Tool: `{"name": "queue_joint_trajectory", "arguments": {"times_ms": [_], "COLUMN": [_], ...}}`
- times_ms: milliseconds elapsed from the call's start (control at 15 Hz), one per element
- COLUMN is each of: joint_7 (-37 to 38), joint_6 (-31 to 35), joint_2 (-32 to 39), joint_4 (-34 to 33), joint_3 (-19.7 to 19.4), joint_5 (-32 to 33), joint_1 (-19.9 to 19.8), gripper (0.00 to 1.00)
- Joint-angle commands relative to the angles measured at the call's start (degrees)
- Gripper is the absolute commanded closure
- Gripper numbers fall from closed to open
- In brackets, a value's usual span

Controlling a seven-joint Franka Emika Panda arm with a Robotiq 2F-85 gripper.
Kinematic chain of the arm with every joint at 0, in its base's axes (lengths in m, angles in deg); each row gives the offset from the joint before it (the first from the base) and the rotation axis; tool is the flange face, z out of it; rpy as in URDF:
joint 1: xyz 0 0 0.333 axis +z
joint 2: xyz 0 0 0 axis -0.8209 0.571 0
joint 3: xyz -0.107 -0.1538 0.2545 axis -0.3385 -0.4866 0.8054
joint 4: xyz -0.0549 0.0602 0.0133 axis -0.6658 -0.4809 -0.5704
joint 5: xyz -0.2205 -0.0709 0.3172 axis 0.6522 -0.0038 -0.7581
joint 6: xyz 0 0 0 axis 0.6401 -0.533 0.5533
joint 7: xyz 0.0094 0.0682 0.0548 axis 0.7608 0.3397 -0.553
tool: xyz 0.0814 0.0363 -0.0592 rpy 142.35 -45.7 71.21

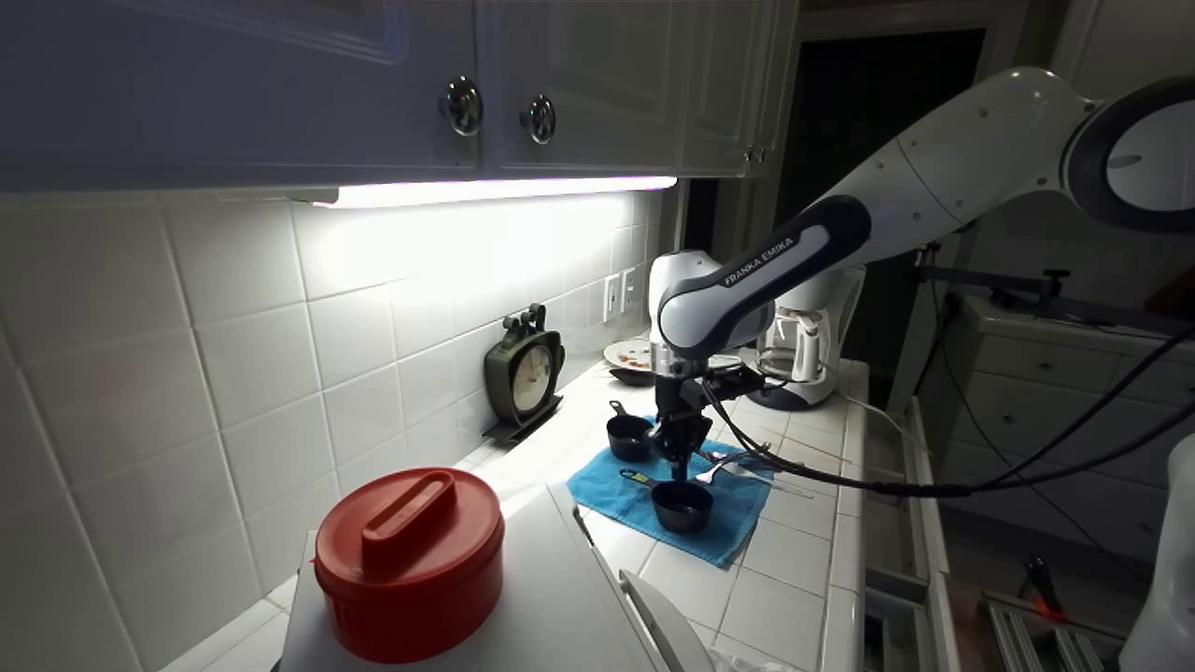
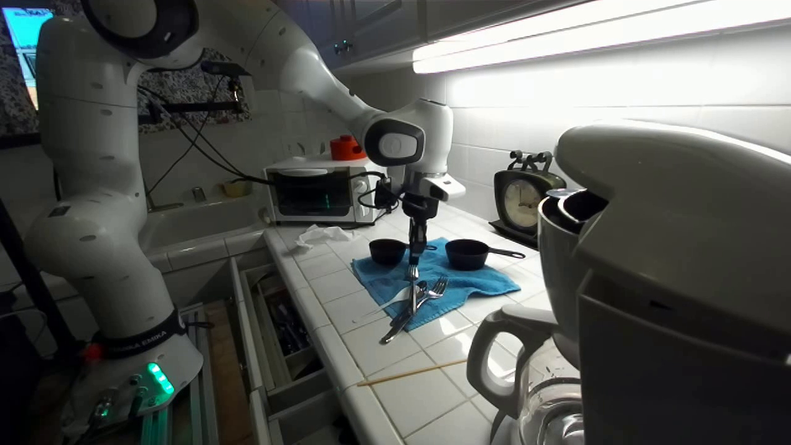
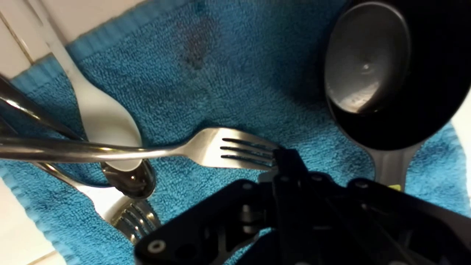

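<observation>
Fingers [image 3: 290, 162] sit closed at a fork [image 3: 208, 149], grip unclear. In the wrist view, a pan [image 3: 430, 84] stands right.

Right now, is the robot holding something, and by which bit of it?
I can't tell. The end effector is shut, and one fork has its tine tips right at it, but the pictures don't show whether they're pinched.

Tube light [image 1: 509, 191] overexposed in both exterior views; glare bleaches the wall [image 1: 448, 247] below it. Drawers [image 1: 1055, 425], right of frame, dim. Wrist view: fork [image 3: 140, 153] carries highlights; weave of towel [image 3: 176, 95] legible; pan [image 3: 404, 84], upper right, mostly lost in black shadow.
</observation>
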Motion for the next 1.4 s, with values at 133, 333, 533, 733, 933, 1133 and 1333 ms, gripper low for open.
{"name": "queue_joint_trajectory", "arguments": {"times_ms": [133, 333, 533, 733, 933, 1133, 1333], "joint_7": [0.1, 0.2, 0.0, 0.0, -0.1, -0.1, 0.0], "joint_6": [-2.1, -2.1, -2.2, -2.5, -2.7, -3.2, -3.7], "joint_2": [-0.4, -0.6, -0.5, -0.6, -0.5, -0.3, -0.2], "joint_4": [-0.4, -0.5, -0.5, -0.6, -0.5, -0.4, -0.3], "joint_3": [-0.1, -0.2, -0.2, -0.3, -0.3, -0.4, -0.4], "joint_5": [2.0, 3.0, 4.4, 5.6, 6.8, 8.4, 10.0], "joint_1": [0.1, 0.2, 0.3, 0.3, 0.3, 0.4, 0.5], "gripper": [0.85, 0.59, 0.38, 0.18, 0.14, 0.27, 0.31]}}
